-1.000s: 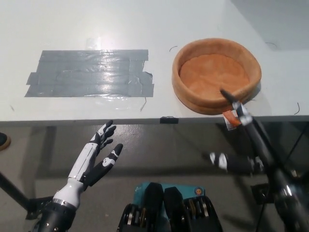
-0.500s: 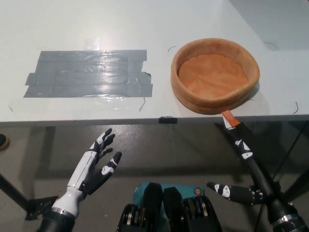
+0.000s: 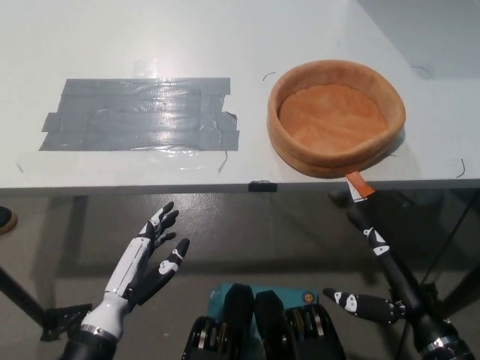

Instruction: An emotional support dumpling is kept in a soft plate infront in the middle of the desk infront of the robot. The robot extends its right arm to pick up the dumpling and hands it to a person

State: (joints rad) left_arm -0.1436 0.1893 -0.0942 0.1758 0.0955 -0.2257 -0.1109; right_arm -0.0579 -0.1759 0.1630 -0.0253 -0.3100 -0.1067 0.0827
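Lowered over the past second, the robot's black right hand [image 3: 386, 281] now hangs below the white worktop's [image 3: 225, 45] front edge, fingers spread apart and holding nothing, where it earlier reached up against the front wall of the round orange soft fabric plate [image 3: 337, 118]. That plate sits on the worktop near its front edge, toward the right, its hollow empty; an orange tag [image 3: 358, 184] sticks out over the edge beneath it. No dumpling is visible anywhere. Strips of grey duct tape [image 3: 141, 114] cover the worktop's left part. Resting below the front edge, the white left hand [image 3: 147, 255] is open, fingers splayed
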